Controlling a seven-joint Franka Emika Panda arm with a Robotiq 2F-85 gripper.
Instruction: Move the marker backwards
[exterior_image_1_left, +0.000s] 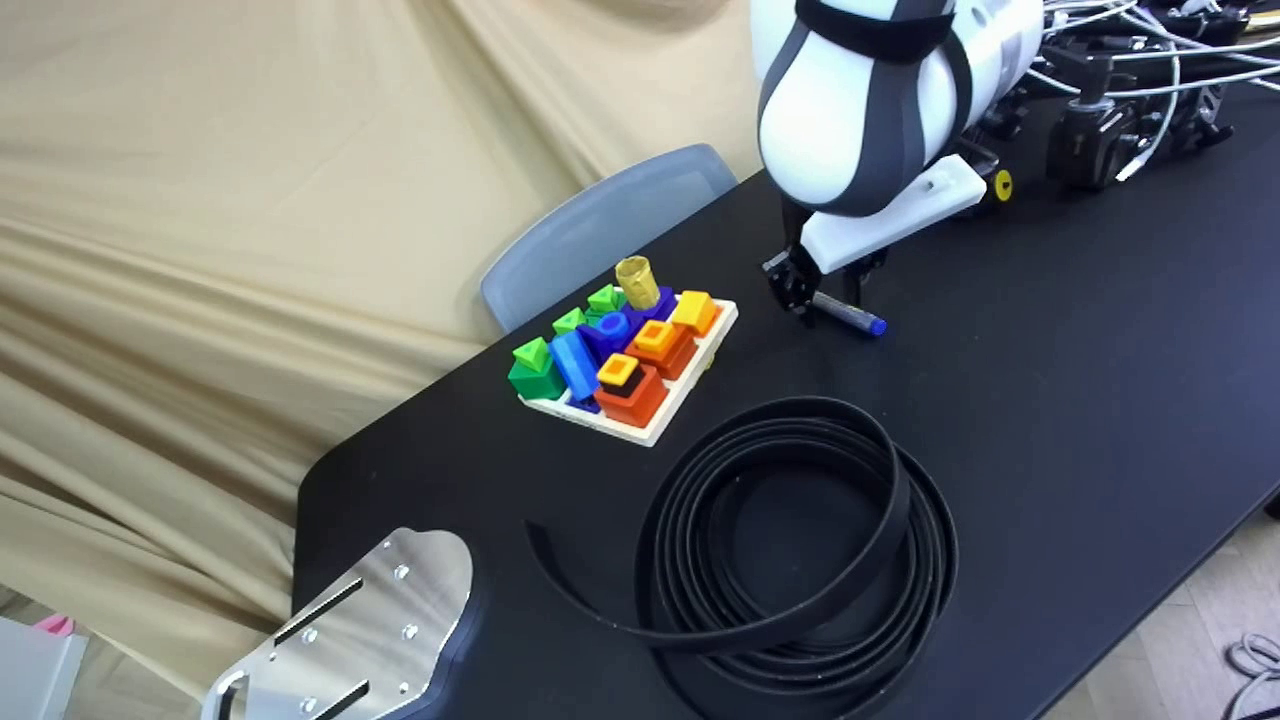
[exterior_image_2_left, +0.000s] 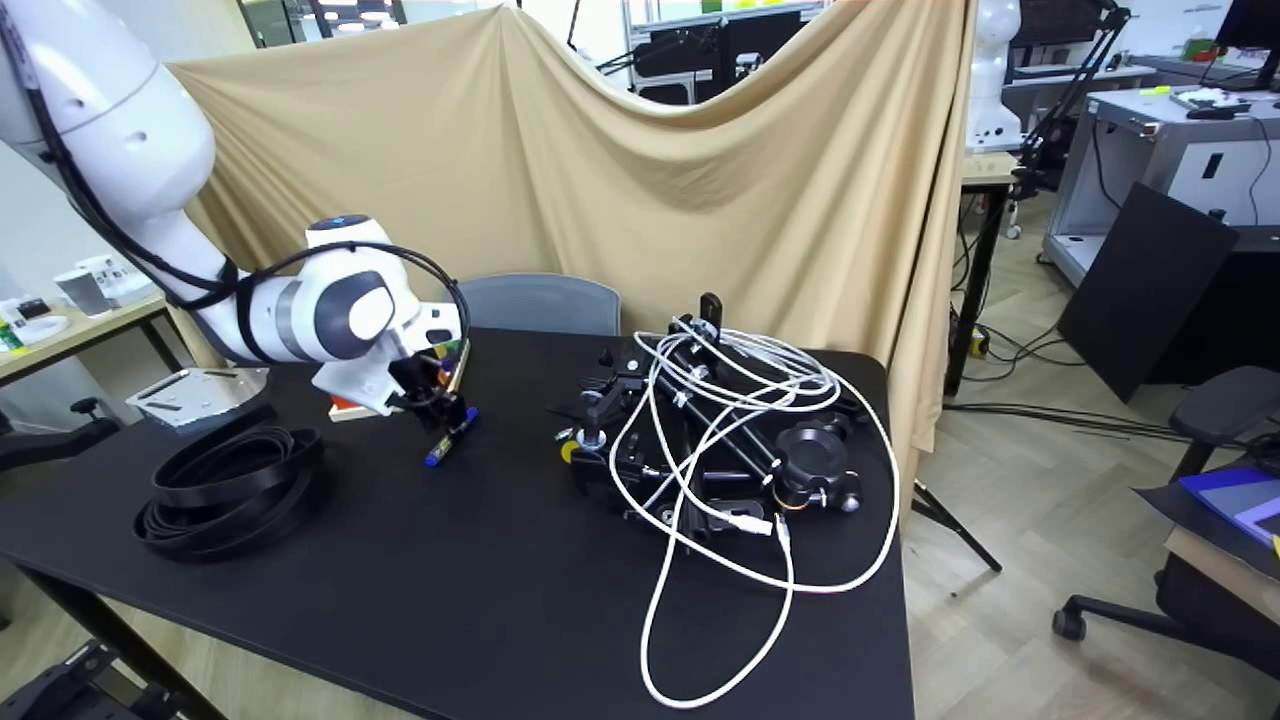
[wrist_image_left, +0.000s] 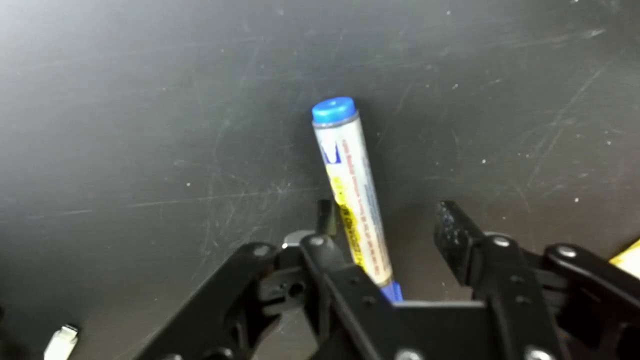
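Note:
The marker (wrist_image_left: 354, 192) is white with a yellow label and blue ends. It lies flat on the black table. It also shows in both exterior views (exterior_image_1_left: 848, 313) (exterior_image_2_left: 452, 437). My gripper (wrist_image_left: 387, 215) is low over the marker with its fingers apart. In the wrist view the marker runs between the two fingers, close to the left finger and with a gap to the right one. I cannot tell whether the left finger touches it. The marker's lower blue end is partly hidden by the gripper. The gripper also shows in both exterior views (exterior_image_1_left: 826, 285) (exterior_image_2_left: 440, 408).
A wooden board with coloured blocks (exterior_image_1_left: 625, 350) stands beside the gripper. A coil of black strap (exterior_image_1_left: 800, 640) lies on the table (exterior_image_2_left: 520, 570). A metal plate (exterior_image_1_left: 350, 630) is at the far end. Black gear with white cables (exterior_image_2_left: 730, 460) lies on the opposite side.

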